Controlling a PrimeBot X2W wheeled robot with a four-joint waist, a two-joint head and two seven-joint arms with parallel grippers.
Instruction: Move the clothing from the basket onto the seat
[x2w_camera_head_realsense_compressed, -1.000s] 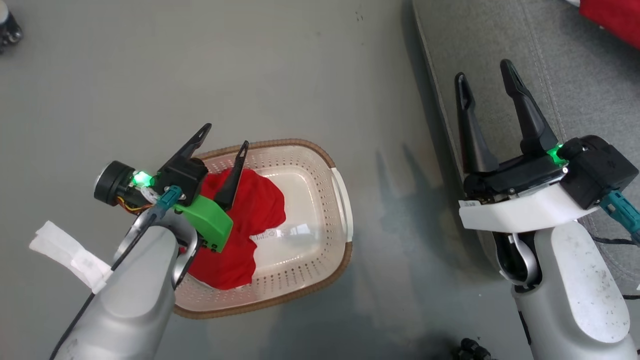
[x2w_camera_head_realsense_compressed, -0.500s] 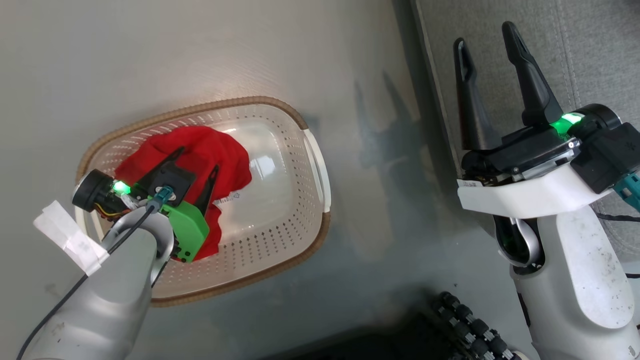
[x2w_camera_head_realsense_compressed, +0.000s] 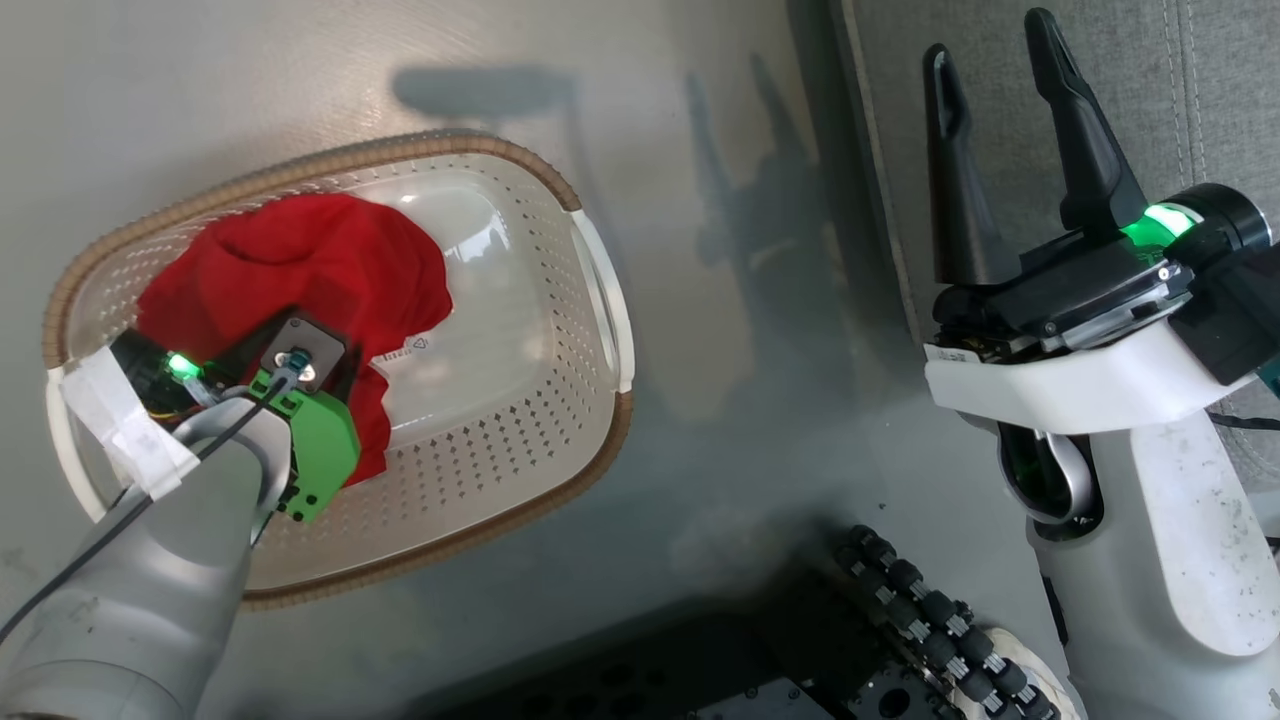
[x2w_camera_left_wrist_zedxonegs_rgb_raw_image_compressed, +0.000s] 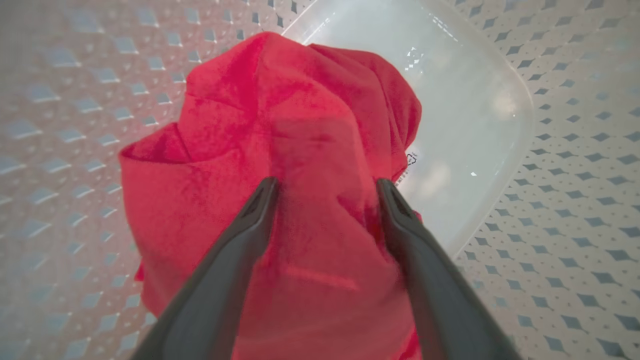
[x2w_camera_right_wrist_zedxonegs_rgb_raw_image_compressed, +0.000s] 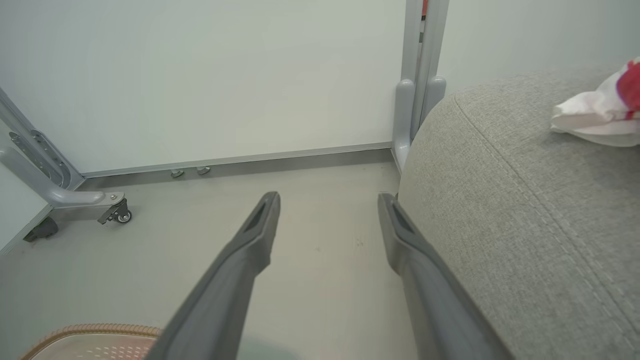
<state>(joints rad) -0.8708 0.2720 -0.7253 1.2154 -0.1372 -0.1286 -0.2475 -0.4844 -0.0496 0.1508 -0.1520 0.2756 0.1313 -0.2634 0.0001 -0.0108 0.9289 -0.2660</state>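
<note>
The cream perforated basket (x2w_camera_head_realsense_compressed: 480, 440) stands on the floor at the left of the head view. A crumpled red piece of clothing (x2w_camera_head_realsense_compressed: 300, 260) with a small white tag lies in its left half. My left arm reaches down at a slant into the basket. In the left wrist view my left gripper (x2w_camera_left_wrist_zedxonegs_rgb_raw_image_compressed: 327, 187) is open, both fingertips pressed against the red clothing (x2w_camera_left_wrist_zedxonegs_rgb_raw_image_compressed: 300, 125). My right gripper (x2w_camera_head_realsense_compressed: 990, 40) is open and empty, raised beside the edge of the grey seat (x2w_camera_head_realsense_compressed: 1230, 120). A red and white bundle of cloth (x2w_camera_right_wrist_zedxonegs_rgb_raw_image_compressed: 600, 115) lies on the seat (x2w_camera_right_wrist_zedxonegs_rgb_raw_image_compressed: 525, 225).
The basket's right half shows its bare bottom and wall (x2w_camera_left_wrist_zedxonegs_rgb_raw_image_compressed: 575, 200). My base with black roller wheels (x2w_camera_head_realsense_compressed: 930, 620) sits at the bottom of the head view. A white wall panel, a grey post (x2w_camera_right_wrist_zedxonegs_rgb_raw_image_compressed: 420, 100) and a castored frame leg (x2w_camera_right_wrist_zedxonegs_rgb_raw_image_compressed: 60, 195) stand beyond the seat.
The head camera has tipped down and shifted, so the whole picture has slid. My left gripper has gone down into the basket onto the red clothing. The right gripper stays open.
</note>
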